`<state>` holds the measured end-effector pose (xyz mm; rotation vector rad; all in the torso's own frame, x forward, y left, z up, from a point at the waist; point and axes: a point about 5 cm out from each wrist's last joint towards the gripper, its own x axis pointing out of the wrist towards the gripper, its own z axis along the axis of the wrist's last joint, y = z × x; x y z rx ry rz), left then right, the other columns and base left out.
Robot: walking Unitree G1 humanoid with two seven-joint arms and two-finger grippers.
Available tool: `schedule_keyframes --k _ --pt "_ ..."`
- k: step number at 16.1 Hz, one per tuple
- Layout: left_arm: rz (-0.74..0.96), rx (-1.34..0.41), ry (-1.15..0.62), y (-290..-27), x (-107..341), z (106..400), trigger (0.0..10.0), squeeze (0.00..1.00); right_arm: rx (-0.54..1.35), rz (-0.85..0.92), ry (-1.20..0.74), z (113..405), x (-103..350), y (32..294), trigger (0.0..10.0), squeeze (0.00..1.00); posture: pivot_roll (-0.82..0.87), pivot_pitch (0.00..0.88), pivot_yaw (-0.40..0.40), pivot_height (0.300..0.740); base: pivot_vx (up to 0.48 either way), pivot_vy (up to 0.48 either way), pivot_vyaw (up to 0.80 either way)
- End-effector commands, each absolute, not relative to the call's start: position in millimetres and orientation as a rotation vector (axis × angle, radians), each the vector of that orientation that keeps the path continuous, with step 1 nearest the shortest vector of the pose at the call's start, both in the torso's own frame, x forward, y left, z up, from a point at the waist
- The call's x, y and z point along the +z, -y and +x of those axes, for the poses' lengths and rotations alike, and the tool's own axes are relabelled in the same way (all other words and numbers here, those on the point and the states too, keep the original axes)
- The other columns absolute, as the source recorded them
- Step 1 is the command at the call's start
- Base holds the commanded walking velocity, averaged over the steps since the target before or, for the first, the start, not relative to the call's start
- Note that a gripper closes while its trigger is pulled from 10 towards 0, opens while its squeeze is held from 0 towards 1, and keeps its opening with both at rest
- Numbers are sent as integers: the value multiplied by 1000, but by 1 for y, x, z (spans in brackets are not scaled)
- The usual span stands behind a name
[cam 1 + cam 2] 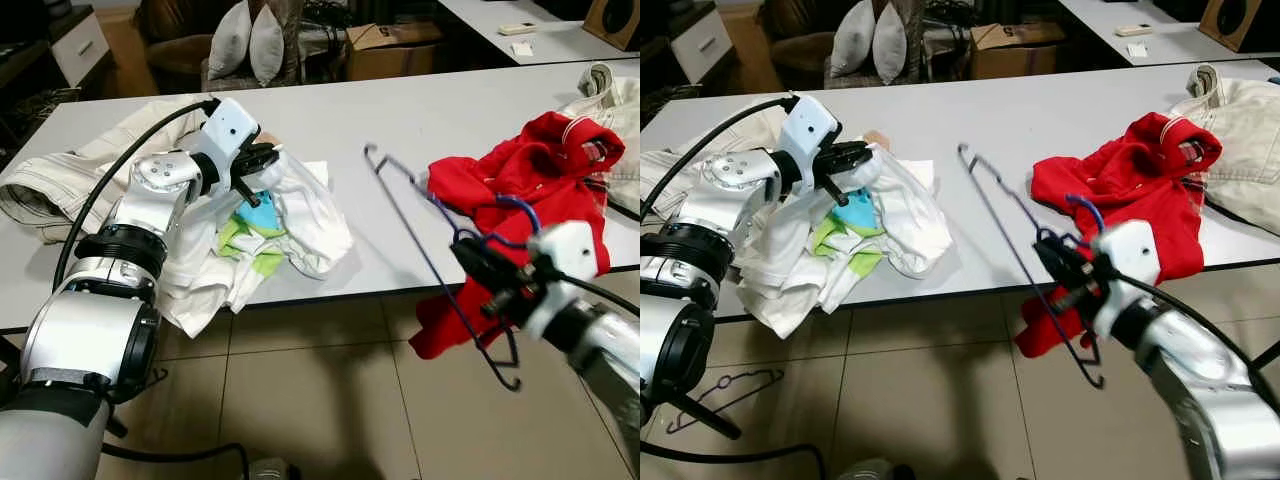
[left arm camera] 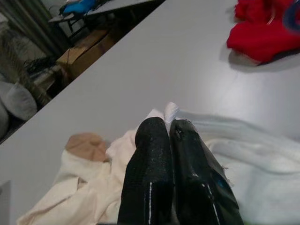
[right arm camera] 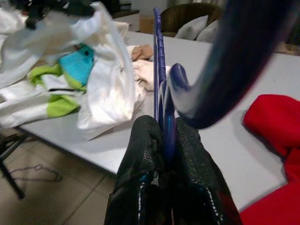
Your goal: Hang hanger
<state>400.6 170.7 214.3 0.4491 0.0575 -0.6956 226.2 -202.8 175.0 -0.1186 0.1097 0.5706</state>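
A blue wire hanger [image 1: 420, 230] is held tilted over the table's front edge, its hook end [image 1: 372, 153] above the white table [image 1: 400, 110]. My right gripper [image 1: 480, 262] is shut on the hanger's wire; the wrist view shows the fingers [image 3: 140, 140] pinching the wire [image 3: 159, 70]. My left gripper [image 1: 262, 172] is shut on a fold of a white garment [image 1: 310, 220] with a blue and green print, lifting it slightly off the table. In the left wrist view its fingertips [image 2: 152, 129] are pressed together on the white cloth [image 2: 262, 159].
A red garment [image 1: 520, 190] hangs over the table's front edge behind the hanger. Beige trousers [image 1: 50, 185] lie at the left and a beige garment [image 1: 615, 100] at the right. Another hanger [image 1: 725, 385] lies on the tiled floor. A cardboard box [image 1: 390, 45] and pillows [image 1: 250, 40] stand beyond the table.
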Motion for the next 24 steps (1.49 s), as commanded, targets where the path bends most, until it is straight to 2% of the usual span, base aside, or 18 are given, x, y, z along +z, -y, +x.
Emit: schedule_keyframes --k 1,5,7,12,16,19,24 --pt "428 -704 16 -168 236 403 0 0 626 -130 -101 221 183 203 10000 0 -81 0 102 740 0 0 0" --pt "381 -705 51 -167 246 404 0 0 730 -110 -113 209 190 204 10000 0 -81 0 97 740 0 0 0" --pt "368 -779 94 -165 254 401 0 0 752 -119 -128 208 191 206 10000 0 -79 0 95 740 0 0 0" --pt "402 -955 116 -161 264 391 0 0 749 -145 -136 222 191 206 10000 0 -67 0 82 740 0 0 0" --pt "413 -1022 116 -155 265 386 0 0 770 -163 -137 234 189 198 10000 0 -61 0 74 740 0 0 0" --pt "421 -1058 96 -154 262 382 0 0 665 -173 -110 251 190 197 10000 0 -60 0 71 740 0 0 0" --pt "401 -1047 105 -157 266 382 0 0 601 -139 -94 261 189 190 10000 0 -63 0 73 740 0 0 0"
